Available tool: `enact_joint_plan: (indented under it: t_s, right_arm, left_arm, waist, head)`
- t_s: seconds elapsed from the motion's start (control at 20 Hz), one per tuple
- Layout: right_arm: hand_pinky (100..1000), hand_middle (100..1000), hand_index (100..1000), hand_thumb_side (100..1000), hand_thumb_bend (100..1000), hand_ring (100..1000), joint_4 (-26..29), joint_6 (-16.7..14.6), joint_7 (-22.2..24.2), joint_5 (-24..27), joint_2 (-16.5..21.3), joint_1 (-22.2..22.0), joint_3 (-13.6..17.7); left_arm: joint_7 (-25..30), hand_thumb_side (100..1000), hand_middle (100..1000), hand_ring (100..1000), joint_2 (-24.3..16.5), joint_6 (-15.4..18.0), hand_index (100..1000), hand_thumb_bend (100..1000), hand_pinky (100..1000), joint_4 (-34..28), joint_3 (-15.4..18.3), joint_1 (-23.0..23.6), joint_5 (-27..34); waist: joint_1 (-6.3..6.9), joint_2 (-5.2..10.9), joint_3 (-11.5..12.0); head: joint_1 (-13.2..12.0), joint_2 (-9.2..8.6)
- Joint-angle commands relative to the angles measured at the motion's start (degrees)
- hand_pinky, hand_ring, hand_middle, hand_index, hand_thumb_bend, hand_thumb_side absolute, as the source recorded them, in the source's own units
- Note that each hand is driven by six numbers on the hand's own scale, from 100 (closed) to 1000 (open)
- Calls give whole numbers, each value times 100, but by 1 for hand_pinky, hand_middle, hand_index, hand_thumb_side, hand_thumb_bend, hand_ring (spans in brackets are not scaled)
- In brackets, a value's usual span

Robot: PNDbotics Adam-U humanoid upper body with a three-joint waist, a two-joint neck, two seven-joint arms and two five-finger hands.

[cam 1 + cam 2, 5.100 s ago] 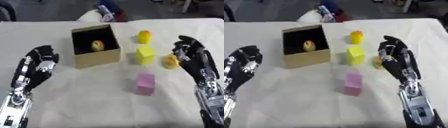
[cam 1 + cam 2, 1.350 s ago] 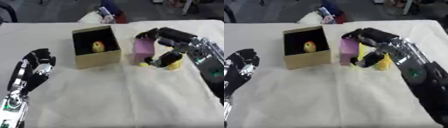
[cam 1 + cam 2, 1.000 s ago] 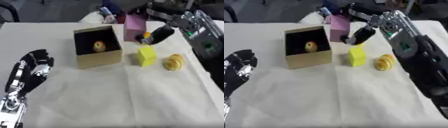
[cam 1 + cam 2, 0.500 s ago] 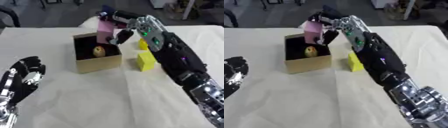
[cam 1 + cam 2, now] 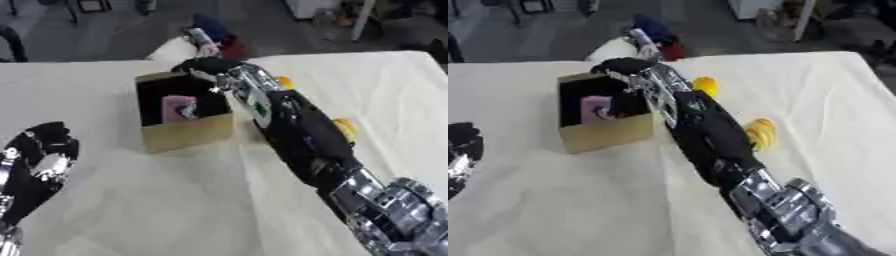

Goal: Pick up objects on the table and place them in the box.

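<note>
Pink block sits inside cardboard box, at 10 o'clock on table. My right hand hovers over box's far rim, fingers relaxed, holding nothing. My left hand hovers open at 8 o'clock.

The right arm was clad in glossy black shells, with a silver-grey strip bearing small markings along its forearm and bright metal joint rings nearer the shoulder. The left hand was black too, with silvery patches on its fingers
</note>
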State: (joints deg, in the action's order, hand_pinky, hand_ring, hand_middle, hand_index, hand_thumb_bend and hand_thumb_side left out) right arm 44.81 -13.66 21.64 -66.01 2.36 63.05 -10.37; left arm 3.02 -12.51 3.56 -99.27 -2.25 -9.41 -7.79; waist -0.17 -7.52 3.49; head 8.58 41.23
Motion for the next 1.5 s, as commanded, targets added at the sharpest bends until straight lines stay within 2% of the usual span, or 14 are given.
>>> enact_joint_plan:
  t_s: [0.05,0.2,0.35,0.5,0.6,0.8,1.1,1.35,1.5]
  right_arm:
    - [834,975,1000,453,348,887,412,-150,54,68,282,198,-47]
    - [832,944,1000,396,336,883,960,-336,385,659,780,156,-164]
    - [834,928,1000,310,302,882,1475,-342,953,1477,1395,-47,-258]
    - [835,925,1000,325,305,884,1753,-172,1549,2003,1866,-331,-319]
    - [834,924,1000,380,300,886,1674,-38,1854,2148,2016,-509,-309]
    - [841,951,1000,418,323,897,1067,175,2185,1922,1961,-647,-204]
    - [855,979,1000,404,353,915,256,135,2078,1269,1694,-610,21]
    - [853,954,1000,390,360,911,-77,57,2009,972,1568,-605,102]
    - [841,884,1000,370,356,892,-212,26,2017,855,1517,-615,136]
  left_arm:
    - [-6,440,679,733,-61,7,784,341,745,-64,30,-4,2]
    - [-35,439,679,733,-77,7,784,340,746,-67,62,38,-13]
    - [-74,429,679,733,-113,0,784,358,746,-57,104,102,-33]
    - [-92,440,679,733,-112,3,784,336,746,-59,122,121,-46]
    - [-95,440,680,734,-109,7,785,335,746,-63,126,120,-49]
    - [-95,441,680,734,-104,7,785,334,747,-60,129,124,-46]
    - [-85,442,681,735,-87,9,785,331,747,-62,126,106,-33]
    - [-77,443,681,735,-76,13,786,329,748,-64,125,100,-28]
    - [-73,443,682,735,-71,15,786,329,748,-64,123,100,-26]
  waist:
    - [66,118,-69]
    - [50,164,-218]
    - [25,189,-394]
    - [15,195,-507]
    - [20,191,-542]
    - [52,179,-553]
    - [93,147,-510]
    - [92,135,-485]
    - [92,134,-472]
  head:
    - [-26,-24]
    - [-58,1]
    - [-104,19]
    - [-155,25]
    - [-167,17]
    - [-183,-20]
    - [-135,-55]
    - [-124,-71]
    - [-120,-74]
